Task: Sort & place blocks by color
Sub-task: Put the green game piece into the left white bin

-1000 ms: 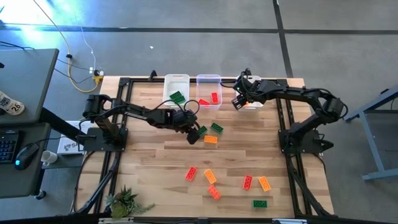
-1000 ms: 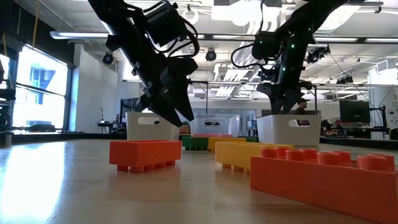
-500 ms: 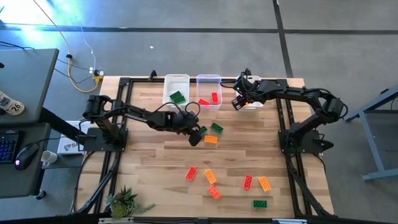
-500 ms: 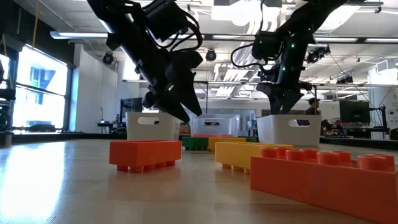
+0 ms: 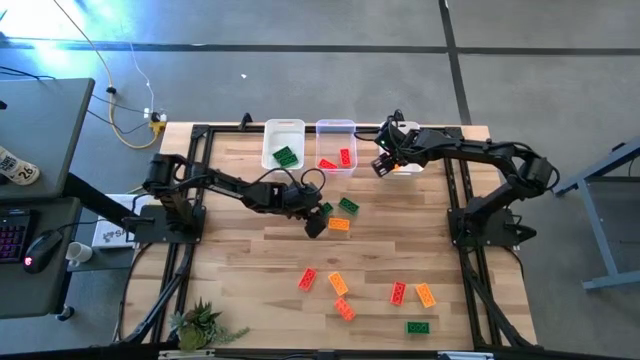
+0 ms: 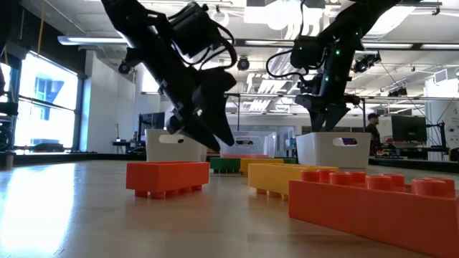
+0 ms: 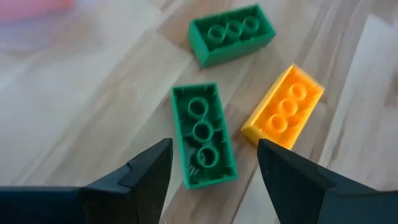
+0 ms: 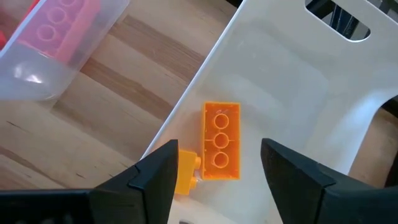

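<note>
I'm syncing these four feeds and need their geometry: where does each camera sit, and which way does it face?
High: overhead, slanting down; both arms, left gripper, right gripper.
Low: table height, level across; both arms descend.
Left wrist: looks down past open fingers at a green block, also in high.
Right wrist: looks into white bin holding an orange block.

Three small bins stand in a row along the surface's (image 5: 230,250) far edge: a white bin (image 5: 284,131), a clear bin (image 5: 335,129), another white bin (image 5: 410,166). A small green plant (image 5: 203,324) lies at the near left corner.
</note>
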